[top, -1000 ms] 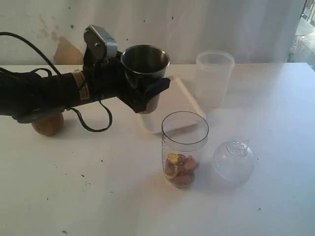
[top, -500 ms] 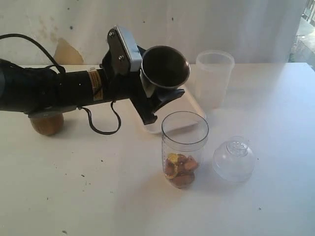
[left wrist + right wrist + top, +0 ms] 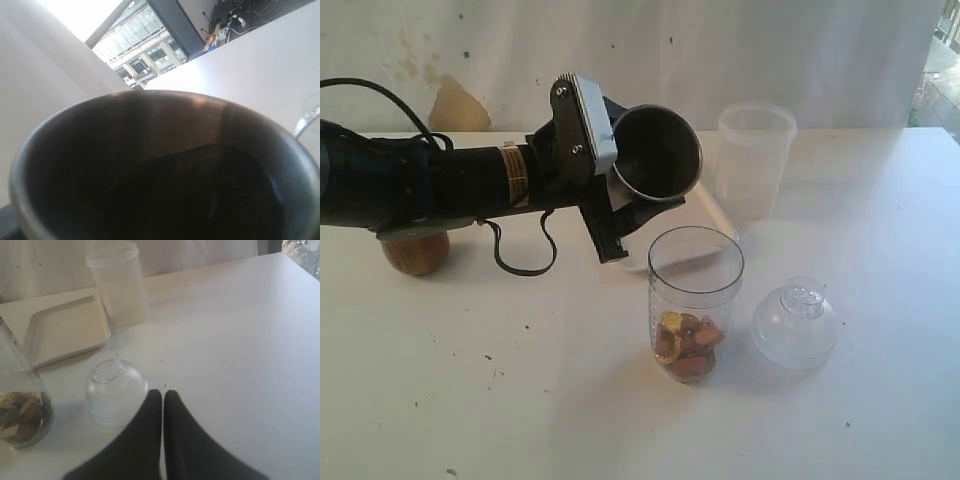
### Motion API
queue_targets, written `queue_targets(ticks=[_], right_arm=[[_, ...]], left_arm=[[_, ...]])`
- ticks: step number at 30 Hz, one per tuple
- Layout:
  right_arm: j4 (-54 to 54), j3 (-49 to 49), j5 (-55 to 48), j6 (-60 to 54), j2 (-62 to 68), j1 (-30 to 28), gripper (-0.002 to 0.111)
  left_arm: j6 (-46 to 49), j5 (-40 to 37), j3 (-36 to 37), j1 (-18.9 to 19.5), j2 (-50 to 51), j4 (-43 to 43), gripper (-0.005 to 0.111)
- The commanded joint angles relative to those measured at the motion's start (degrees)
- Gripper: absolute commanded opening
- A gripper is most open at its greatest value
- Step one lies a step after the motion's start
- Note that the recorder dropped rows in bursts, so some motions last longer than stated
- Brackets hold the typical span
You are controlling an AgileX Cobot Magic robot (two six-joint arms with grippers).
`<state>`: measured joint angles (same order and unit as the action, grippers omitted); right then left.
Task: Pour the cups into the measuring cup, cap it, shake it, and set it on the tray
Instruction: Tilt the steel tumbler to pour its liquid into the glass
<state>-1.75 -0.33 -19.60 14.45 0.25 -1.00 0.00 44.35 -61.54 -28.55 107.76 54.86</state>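
**Steel tumbler (image 3: 655, 152) tipped in the left gripper (image 3: 620, 210), raised at 11 o'clock of the measuring cup (image 3: 695, 300).**

Nearest, the right gripper (image 3: 162, 396) has its fingers pressed together on nothing, and the cap (image 3: 795, 325) stands dome-up just past its tips. The cap sits on the table (image 3: 520, 400) at 3 o'clock of the measuring cup, close but apart. The measuring cup stands upright with brown and yellow pieces at its bottom. Above and behind it, the left gripper clamps the tumbler across its body. The tumbler's long axis is tipped only partway, with its mouth turned toward 5 o'clock and clear of the measuring cup's rim. Its inside is dark, so its contents cannot be told. Behind it lies the tray (image 3: 712, 215), partly hidden. The frosted tumbler (image 3: 755, 160) is at 1 o'clock, and the wooden cup (image 3: 417, 252) at 9 o'clock, under the arm.
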Motion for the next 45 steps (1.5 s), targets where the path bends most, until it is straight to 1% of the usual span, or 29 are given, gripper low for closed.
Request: queue_targets(ticks=[1, 8, 16, 23, 34, 38, 45], right_arm=[[-0.4, 0.3, 0.1, 0.3, -0.2, -0.1, 0.001], [-0.4, 0.3, 0.1, 0.3, -0.2, -0.1, 0.001], [-0.3, 0.3, 0.1, 0.6, -0.2, -0.1, 0.001], [-0.3, 0.3, 0.1, 0.7, -0.2, -0.1, 0.001], [-0.3, 0.3, 0.1, 0.7, -0.2, -0.1, 0.001], [-0.3, 0.3, 0.1, 0.7, -0.2, -0.1, 0.001], [-0.3, 0.3, 0.1, 0.7, -0.2, -0.1, 0.001]], left_arm=[[1.8, 2.5, -0.7, -0.2, -1.1, -0.7, 0.000], [6.7, 2.5, -0.7, -0.2, -1.1, -0.7, 0.000], [6.9, 2.9, -0.7, -0.3, -1.1, -0.7, 0.000], [8.0, 2.6, -0.8, -1.3, -1.1, -0.7, 0.000], [15.3, 2.6, -0.8, -1.5, -1.1, -0.7, 0.000], [15.5, 2.3, -0.8, -1.5, -1.1, -0.8, 0.000], [19.6, 2.2, -0.8, -1.5, -1.1, -0.8, 0.000]])
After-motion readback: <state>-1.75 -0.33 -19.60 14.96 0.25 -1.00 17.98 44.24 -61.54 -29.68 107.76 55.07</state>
